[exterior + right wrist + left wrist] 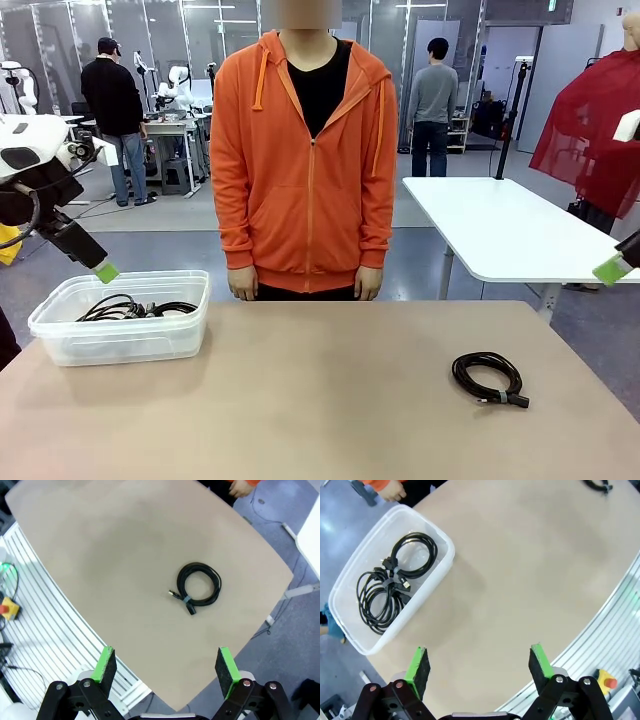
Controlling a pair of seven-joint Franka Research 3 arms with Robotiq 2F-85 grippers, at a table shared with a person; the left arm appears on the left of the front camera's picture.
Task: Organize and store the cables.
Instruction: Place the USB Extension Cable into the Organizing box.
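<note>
Mostly done: perhaps three cables lie in the bin; one coil remains on the table. Both grippers hang spread apart, holding nothing.

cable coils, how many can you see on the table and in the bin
3, perhaps more. One coil lies loose on the table, robot's right side. Two coils sit in the clear plastic bin at left; their loops overlap, so another may hide there.
</note>
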